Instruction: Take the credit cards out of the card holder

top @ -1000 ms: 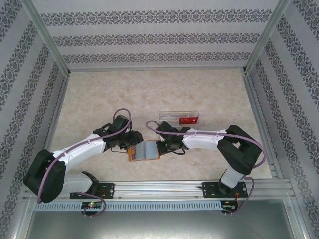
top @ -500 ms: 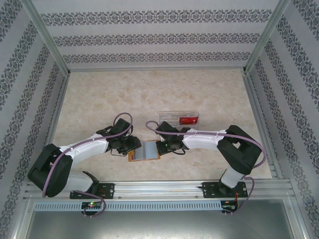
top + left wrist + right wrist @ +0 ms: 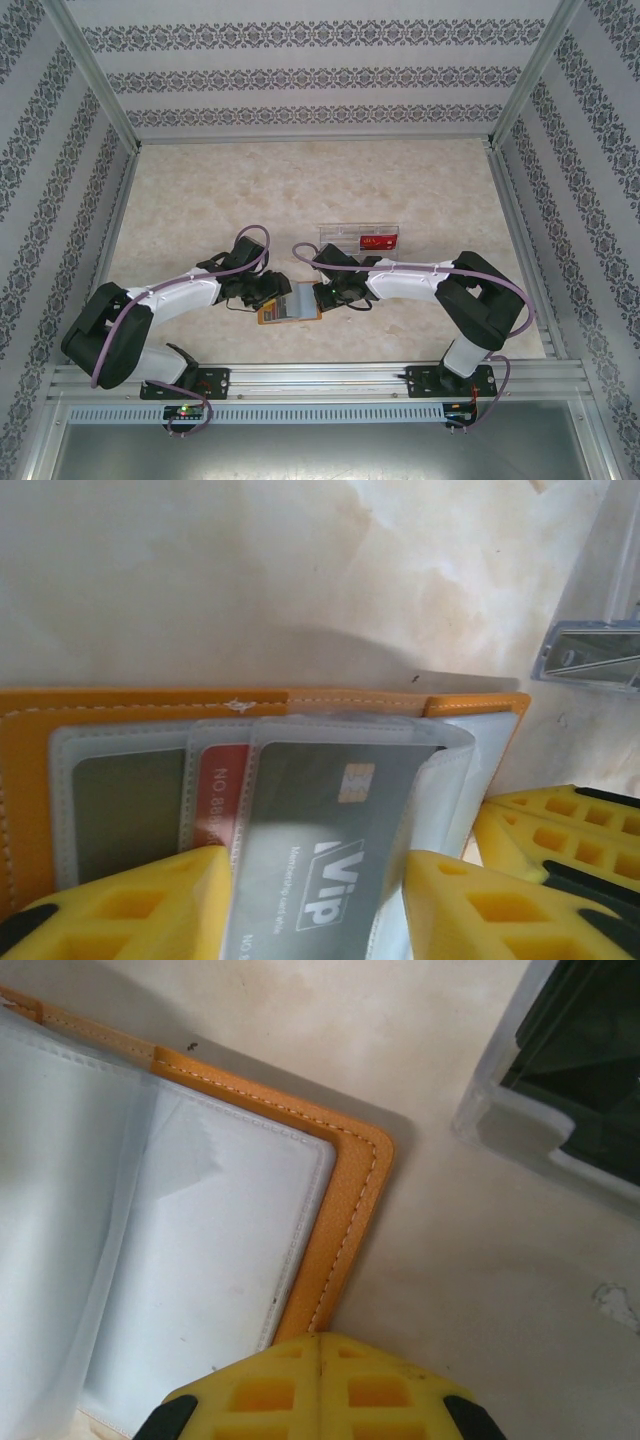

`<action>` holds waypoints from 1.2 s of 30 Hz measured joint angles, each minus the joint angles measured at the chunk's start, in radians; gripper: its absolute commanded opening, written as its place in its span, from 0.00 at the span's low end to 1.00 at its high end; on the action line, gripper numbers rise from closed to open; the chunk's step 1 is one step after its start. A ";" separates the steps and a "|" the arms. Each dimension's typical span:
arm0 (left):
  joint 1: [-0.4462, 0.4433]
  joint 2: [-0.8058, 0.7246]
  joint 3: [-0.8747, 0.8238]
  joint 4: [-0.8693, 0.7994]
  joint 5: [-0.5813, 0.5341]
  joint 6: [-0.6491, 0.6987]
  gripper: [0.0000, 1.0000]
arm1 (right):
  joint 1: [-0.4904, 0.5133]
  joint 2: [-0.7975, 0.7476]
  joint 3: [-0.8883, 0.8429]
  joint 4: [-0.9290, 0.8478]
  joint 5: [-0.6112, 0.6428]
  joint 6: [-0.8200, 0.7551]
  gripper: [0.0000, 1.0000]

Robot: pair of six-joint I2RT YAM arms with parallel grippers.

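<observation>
The left gripper sits at 9 o'clock of the card holder. The holder lies open on the table, toward 6 o'clock of the table's middle. In the left wrist view the left gripper's jaws stand wide apart, one on each side of a translucent pocket with a pale grey credit card inside. Whether the yellow fingers actually press the pocket cannot be told. At 3 o'clock of the holder, the right gripper has its jaws closed together. Its tip is on the holder's orange border, apparently pinning it down. The step in hand looks like drawing this card out. Next, the left jaws need to close on the card's exposed edge and slide it along the pocket's opening while the right tip holds the holder flat. A clear tray with a red card stands at 1 o'clock of the holder. The table is pale and marbled. Patterned wallpaper walls enclose it.
</observation>
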 measured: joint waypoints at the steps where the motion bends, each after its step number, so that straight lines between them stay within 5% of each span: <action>1: 0.000 0.000 0.000 0.007 0.006 0.000 0.74 | 0.000 0.000 0.000 0.000 0.000 0.000 0.00; 12: 0.000 -0.004 0.019 0.033 0.045 0.016 0.99 | -0.002 0.004 0.005 -0.002 0.000 0.000 0.00; 23: 0.000 -0.022 0.060 -0.048 0.021 0.048 1.00 | -0.063 -0.050 0.009 -0.024 0.004 -0.003 0.13; 27: 0.001 -0.059 0.078 -0.097 -0.008 0.067 0.89 | -0.065 -0.082 0.030 -0.031 0.003 -0.003 0.14; 36: 0.018 -0.064 0.079 -0.170 -0.045 0.137 0.37 | -0.064 -0.109 0.053 0.012 -0.075 0.073 0.12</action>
